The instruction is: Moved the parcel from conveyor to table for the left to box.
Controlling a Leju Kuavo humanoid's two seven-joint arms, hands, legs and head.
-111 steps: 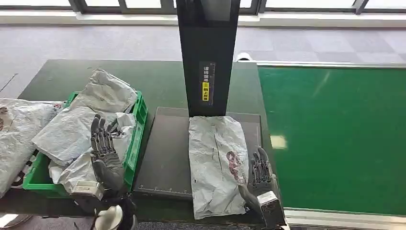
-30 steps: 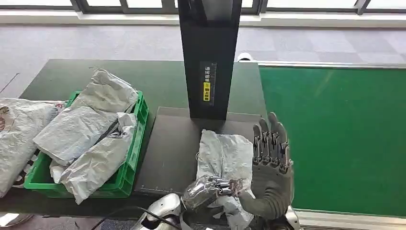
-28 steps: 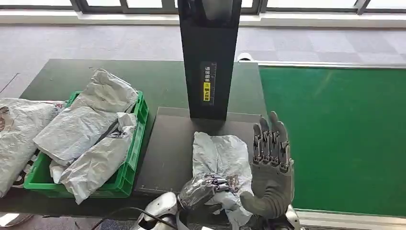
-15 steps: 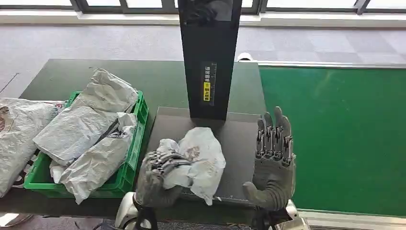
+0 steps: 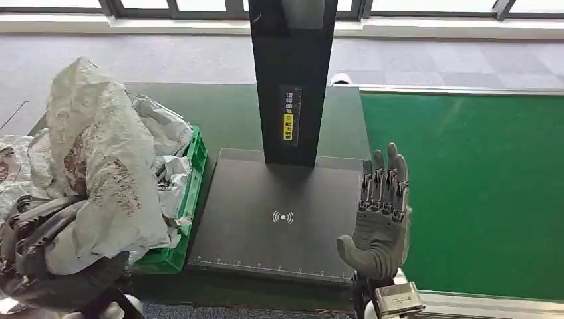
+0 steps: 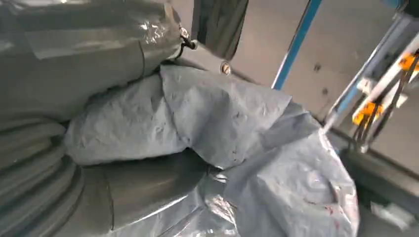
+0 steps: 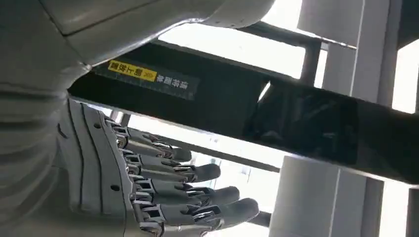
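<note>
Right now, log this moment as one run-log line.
left hand: grips crumpled grey plastic parcel, raised over green crate | right hand: open, upright beside black scanner pad | pad: bare

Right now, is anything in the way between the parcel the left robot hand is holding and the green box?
Nothing separate blocks it. The parcel, gripped by the left robot hand, hangs over the green box, which is already heaped with other parcels.
</note>
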